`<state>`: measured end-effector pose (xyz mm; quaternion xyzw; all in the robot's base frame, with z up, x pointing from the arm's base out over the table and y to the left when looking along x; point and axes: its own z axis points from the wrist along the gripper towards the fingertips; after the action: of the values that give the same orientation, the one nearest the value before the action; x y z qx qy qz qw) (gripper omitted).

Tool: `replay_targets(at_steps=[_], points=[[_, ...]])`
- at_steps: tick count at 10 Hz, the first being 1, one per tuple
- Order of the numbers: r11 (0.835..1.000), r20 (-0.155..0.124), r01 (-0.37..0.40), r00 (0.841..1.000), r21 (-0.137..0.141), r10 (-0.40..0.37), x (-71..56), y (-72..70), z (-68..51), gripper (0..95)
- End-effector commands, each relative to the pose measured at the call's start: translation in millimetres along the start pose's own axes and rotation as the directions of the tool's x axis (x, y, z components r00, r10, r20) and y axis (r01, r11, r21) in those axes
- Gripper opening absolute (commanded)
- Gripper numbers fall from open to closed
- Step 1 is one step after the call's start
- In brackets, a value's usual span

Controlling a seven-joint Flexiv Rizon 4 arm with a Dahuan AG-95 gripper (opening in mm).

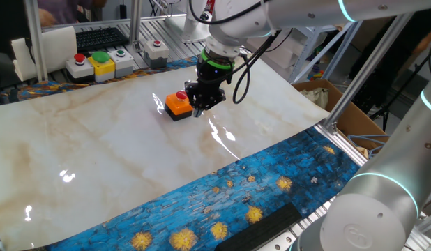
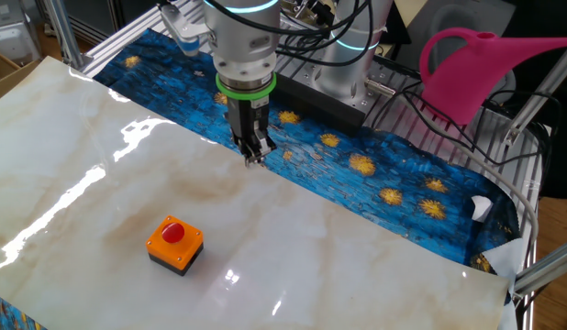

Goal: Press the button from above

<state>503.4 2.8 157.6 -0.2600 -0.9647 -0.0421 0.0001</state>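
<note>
The marble-patterned table [image 1: 97,153] is seen by one fixed view from above its blue-cloth edge, beside the arm's base, facing the far side where a row of button boxes [image 1: 111,61] is lined up. The same table [image 2: 375,247] is looked down on by the other fixed view from the opposite side, nearer in, with the blue cloth [image 2: 394,174] far. The tabletop, the button [image 1: 178,102] [image 2: 174,243] and the gripper [image 1: 199,111] [image 2: 254,159] are shared by both views.

A glossy marble-look table [image 2: 357,247] reflects light beneath the smooth, plastic-looking orange button [image 2: 174,244].
</note>
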Motion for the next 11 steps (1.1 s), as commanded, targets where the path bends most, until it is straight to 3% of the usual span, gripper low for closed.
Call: replay_targets(at_steps=[1, 4, 11], points=[[0.998, 0.008, 0.061, 0.998, 0.006, -0.061, 1.1, -1.5, -1.9, 0.0], [0.993, 0.015, 0.114, 0.993, 0.029, -0.114, -2.4, -4.7, -0.4, 0.0], [0.994, 0.015, 0.107, 0.994, 0.029, -0.107, -4.0, -6.1, 0.1, 0.0]])
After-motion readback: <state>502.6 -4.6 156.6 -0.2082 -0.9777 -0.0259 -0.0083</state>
